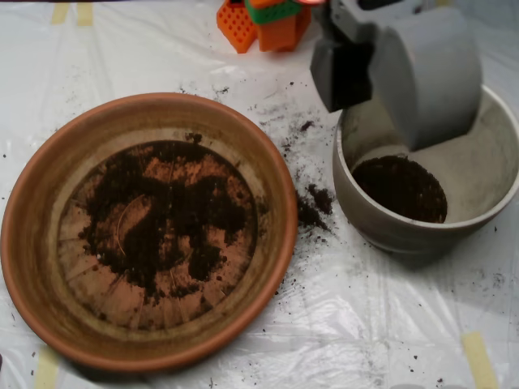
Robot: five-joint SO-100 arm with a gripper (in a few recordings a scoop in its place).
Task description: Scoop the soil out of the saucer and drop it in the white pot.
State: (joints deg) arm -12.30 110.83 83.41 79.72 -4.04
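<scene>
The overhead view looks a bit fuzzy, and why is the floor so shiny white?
In the overhead view everything is slightly soft, and the gripper over the pot is blurriest. The plastic sheet glares pale under bright light. Soil in the saucer stays dark and clear enough.

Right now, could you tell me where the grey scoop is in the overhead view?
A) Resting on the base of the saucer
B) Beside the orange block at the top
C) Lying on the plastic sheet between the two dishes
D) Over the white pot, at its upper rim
D: the grey scoop hangs over the white pot, covering its upper rim, with soil at the pot's bottom.
</scene>
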